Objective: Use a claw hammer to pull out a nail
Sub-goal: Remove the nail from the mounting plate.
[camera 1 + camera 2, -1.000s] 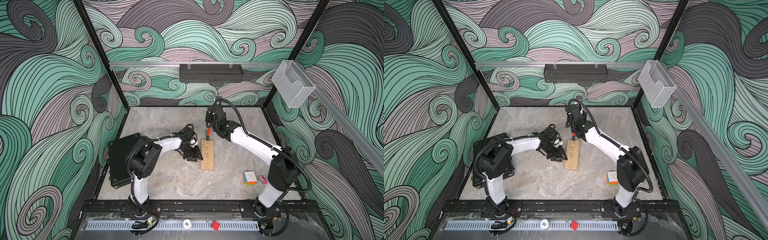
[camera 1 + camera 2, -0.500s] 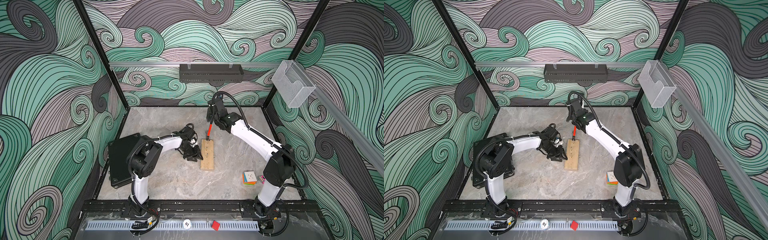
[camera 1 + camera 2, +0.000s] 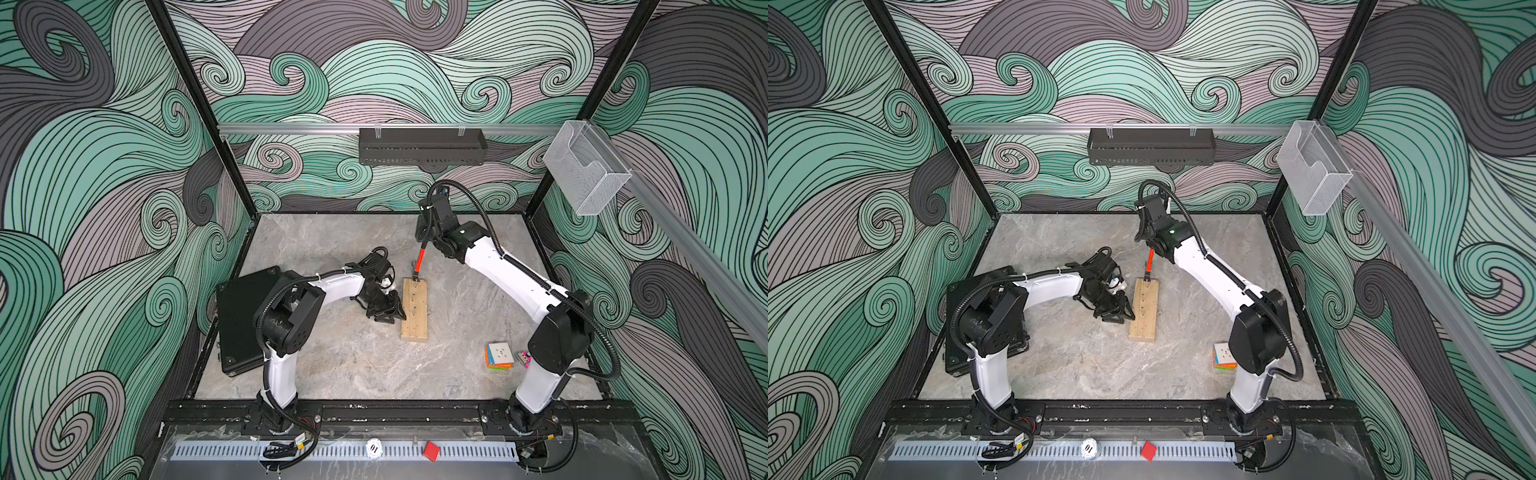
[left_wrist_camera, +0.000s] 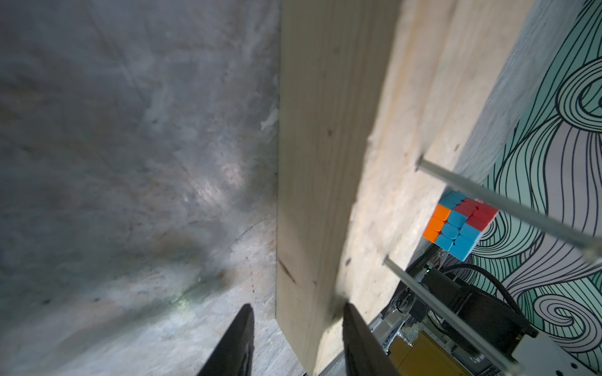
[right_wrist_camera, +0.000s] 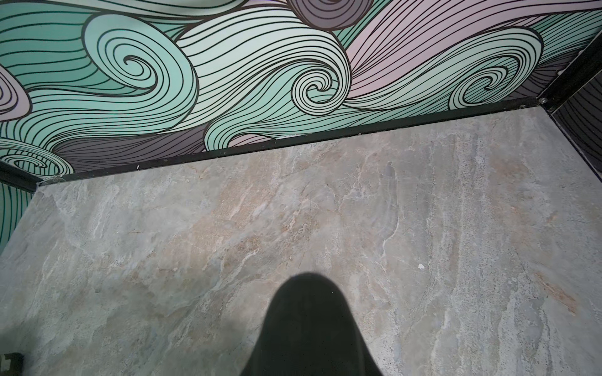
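Two arms worked on one wood block (image 3: 415, 316) near mid-table. In both top views the right gripper (image 3: 427, 243) was clamped on the black handle end of the claw hammer (image 3: 420, 262). The orange shaft tilted down, with the steel head at the block's far end. The left gripper (image 3: 395, 316) was against the block's long side, jaws apart and not clamped. In the left wrist view one finger (image 4: 356, 332) lay on the top face, while the other finger (image 4: 237, 338) stood beside the side face with a gap.

Handling, my guess: the hammer was rigid and head-heavy, its rubbery handle not slippery. Holding far out on the handle gives the best leverage, but the head could twist in a two-finger pinch. The block looked light and would likely lift unless pressed down.

Only the left wrist view showed one nail (image 4: 488, 195) and a second nail (image 4: 436, 306) standing tall out of the top face. It also showed a puzzle cube (image 4: 459, 228) behind them, but no hammer. Top views showed the hammer and the grip, too small to tell whether the claw had hooked anything. The right wrist view gave only bare table (image 5: 325, 211), wall, and a black shape low in frame.
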Tool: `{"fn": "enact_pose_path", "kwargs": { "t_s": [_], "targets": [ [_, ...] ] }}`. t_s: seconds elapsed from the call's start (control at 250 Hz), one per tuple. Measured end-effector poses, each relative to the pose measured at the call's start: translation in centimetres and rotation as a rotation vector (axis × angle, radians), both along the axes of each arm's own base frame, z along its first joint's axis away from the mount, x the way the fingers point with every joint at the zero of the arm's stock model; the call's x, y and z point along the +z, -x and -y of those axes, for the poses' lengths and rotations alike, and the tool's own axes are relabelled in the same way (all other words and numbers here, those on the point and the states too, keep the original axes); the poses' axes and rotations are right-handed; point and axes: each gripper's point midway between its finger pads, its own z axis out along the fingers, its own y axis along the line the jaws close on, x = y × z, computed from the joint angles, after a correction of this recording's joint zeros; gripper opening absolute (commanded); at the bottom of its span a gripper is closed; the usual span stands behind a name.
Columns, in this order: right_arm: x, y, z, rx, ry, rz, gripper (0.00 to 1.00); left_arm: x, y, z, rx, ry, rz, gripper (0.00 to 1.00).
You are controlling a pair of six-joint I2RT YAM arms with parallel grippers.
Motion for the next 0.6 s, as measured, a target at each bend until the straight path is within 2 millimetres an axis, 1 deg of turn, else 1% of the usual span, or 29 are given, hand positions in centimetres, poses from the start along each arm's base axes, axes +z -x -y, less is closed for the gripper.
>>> {"fn": "enact_pose_path", "kwargs": {
  "t_s": [0.352, 0.436, 0.599],
  "targets": [
    [0.3, 1.5, 0.7, -0.012, -0.034, -0.017, 0.04, 0.0, 0.0, 0.0, 0.005, 0.002, 0.002, 0.43],
    [0.3, 1.9, 0.7, -0.007, -0.042, -0.022, 0.04, 0.0, 0.2, -0.1, 0.007, 0.003, 0.003, 0.45],
    [0.2, 2.8, 0.4, 0.002, -0.052, -0.034, 0.03, 0.1, 0.6, -0.3, 0.009, -0.003, 0.003, 0.46]
  ]
}}
